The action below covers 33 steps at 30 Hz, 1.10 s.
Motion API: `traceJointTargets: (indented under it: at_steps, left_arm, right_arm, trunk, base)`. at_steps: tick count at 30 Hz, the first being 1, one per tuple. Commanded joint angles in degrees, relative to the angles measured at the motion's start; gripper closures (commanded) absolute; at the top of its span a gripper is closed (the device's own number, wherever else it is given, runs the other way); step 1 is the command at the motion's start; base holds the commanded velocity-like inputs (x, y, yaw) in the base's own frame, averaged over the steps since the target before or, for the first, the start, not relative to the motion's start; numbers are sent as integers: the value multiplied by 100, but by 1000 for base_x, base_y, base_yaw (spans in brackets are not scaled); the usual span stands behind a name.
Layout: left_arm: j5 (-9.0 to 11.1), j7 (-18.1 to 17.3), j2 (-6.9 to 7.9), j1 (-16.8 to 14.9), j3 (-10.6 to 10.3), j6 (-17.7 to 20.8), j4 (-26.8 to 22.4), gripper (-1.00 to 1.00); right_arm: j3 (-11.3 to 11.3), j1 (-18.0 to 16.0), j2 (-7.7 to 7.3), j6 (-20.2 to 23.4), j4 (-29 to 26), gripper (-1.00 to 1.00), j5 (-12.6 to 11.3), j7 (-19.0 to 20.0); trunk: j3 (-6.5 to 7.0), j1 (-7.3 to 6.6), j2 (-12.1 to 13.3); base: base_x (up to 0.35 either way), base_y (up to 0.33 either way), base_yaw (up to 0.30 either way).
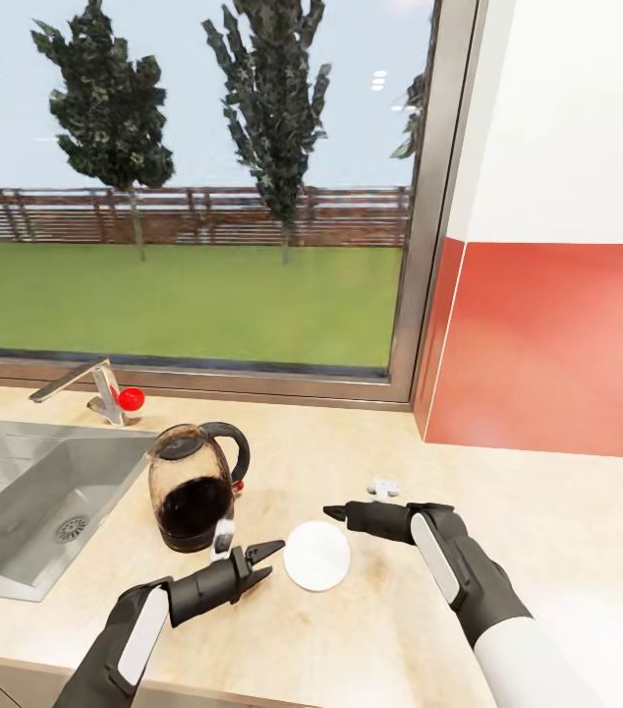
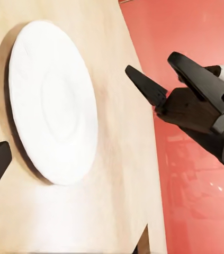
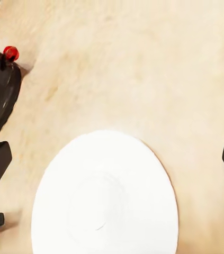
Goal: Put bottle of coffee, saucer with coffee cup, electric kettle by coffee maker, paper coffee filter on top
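Plainly unlabelled, the saucer (image 1: pixel 316 556) lies between the open left hand (image 1: pixel 268 557) and open right hand (image 1: pixel 335 512).

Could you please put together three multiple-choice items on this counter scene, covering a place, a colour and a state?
1. Where does the saucer lie?
A. in the sink
B. on the countertop between the two grippers
C. on the window sill

2. What colour is the saucer?
A. white
B. red
C. black

3. What is the state of the right gripper?
A. shut on the saucer
B. shut on the kettle
C. open, holding nothing

Answers: 1 B, it rests flat on the countertop right of the kettle, with the left gripper beside it. 2 A, plain white. 3 C, its fingers stand apart above the saucer.
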Motion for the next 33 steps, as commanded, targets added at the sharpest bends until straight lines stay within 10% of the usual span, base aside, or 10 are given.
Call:
traceJointTargets:
  at_steps: [1,33]
  left_arm:
    - [-8,-17,-6,9,17,28,-1,-100]
    - [-9,-4,-7,38,16,28,-1,-100]
  right_arm:
    - [-3,-5,1,26,31,-100,-17,10]
    - [-19,-5,1,17,589,-100,-79,15]
  trunk:
    - [-13,3,-12]
    - [-13,3,-12]
  base:
    - [0,0,0]
    - [36,6,0]
